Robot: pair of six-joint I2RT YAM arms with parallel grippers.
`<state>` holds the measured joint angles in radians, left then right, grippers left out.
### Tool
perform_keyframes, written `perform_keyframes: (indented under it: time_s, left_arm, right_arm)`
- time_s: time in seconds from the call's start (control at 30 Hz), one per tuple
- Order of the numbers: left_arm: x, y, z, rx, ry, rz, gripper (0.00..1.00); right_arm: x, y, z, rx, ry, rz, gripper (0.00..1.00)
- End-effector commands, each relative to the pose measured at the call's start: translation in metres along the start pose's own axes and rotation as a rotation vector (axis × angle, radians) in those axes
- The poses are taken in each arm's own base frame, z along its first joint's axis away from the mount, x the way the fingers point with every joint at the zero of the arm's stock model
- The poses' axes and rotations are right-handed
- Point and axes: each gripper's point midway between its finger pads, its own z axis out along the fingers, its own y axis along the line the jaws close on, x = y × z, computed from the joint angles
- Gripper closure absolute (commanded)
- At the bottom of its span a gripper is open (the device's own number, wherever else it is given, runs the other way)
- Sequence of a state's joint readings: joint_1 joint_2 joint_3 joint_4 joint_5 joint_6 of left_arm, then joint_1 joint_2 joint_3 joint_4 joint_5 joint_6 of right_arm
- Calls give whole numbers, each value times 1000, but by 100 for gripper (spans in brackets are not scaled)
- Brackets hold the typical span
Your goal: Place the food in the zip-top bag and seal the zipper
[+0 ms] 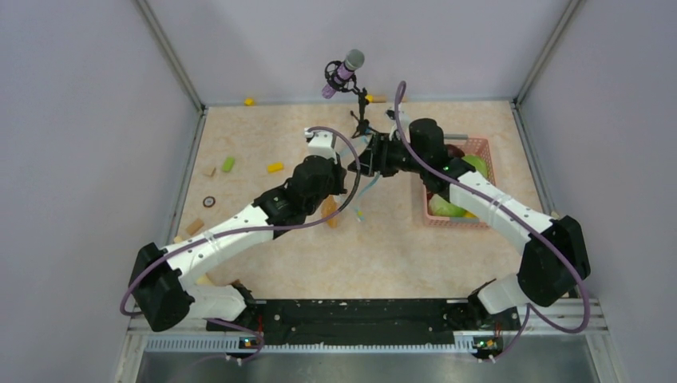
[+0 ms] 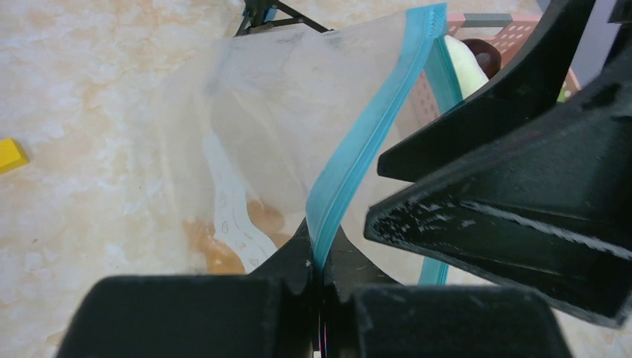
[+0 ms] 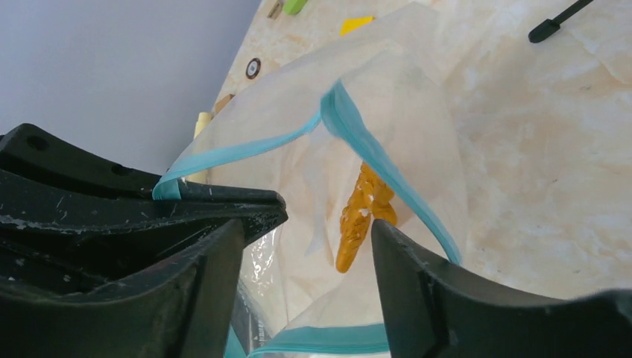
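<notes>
The clear zip-top bag (image 2: 261, 127) hangs in the air between my two grippers at mid-table (image 1: 359, 193). My left gripper (image 2: 320, 257) is shut on the bag's light blue zipper (image 2: 373, 127) at one end of the mouth. My right gripper (image 3: 309, 253) is open, its fingers (image 3: 417, 283) spread at the gaping mouth, gripping nothing. An orange food piece (image 3: 361, 216) shows through the plastic; I cannot tell whether it is inside the bag or behind it. More food, green (image 1: 447, 207) and dark red, lies in the pink basket (image 1: 481, 148) to the right.
A microphone (image 1: 345, 70) on a black stand rises just behind the grippers. Small yellow (image 1: 275, 167), green (image 1: 228, 163) and tan bits are scattered over the left part of the table. Grey walls enclose the table on three sides.
</notes>
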<state>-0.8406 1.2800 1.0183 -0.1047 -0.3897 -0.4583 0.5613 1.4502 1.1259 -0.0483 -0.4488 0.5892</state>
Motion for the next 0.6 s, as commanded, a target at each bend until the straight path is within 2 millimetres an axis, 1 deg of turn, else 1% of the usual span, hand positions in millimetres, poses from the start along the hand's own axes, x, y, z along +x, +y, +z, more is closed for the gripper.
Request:
perform_keyframes:
  time_s: [0.0, 0.07, 0.13, 0.17, 0.2, 0.27, 0.3, 0.43, 0.57]
  left_arm:
    - [-24, -1, -6, -8, -90, -41, 100]
    - [-24, 3, -6, -33, -88, -41, 100]
    - [-24, 8, -6, -67, -88, -41, 100]
    - [-24, 12, -5, -87, -88, -40, 100]
    - [-25, 14, -5, -102, -87, -41, 100]
    - [-23, 17, -5, -122, -66, -30, 100]
    - [-20, 18, -5, -133, -52, -25, 100]
    - [-10, 25, -1, -173, -19, -20, 100]
    - [-1, 22, 3, -162, 11, -22, 100]
  right_arm:
    - [-24, 25, -24, -36, -88, -148, 31]
    - [-28, 21, -34, -1, -118, -181, 23]
    - [-34, 16, -46, 38, -163, -198, 10]
    - [-36, 10, -52, 71, -187, -200, 3]
    - [-37, 4, -59, 102, -211, -207, 2]
    - [-43, -12, -74, 185, -268, -211, 1]
    - [-47, -20, -86, 237, -303, -204, 1]
    - [-49, -75, -119, 454, -328, -112, 1]
    - [-37, -142, -145, 679, -280, -6, 4]
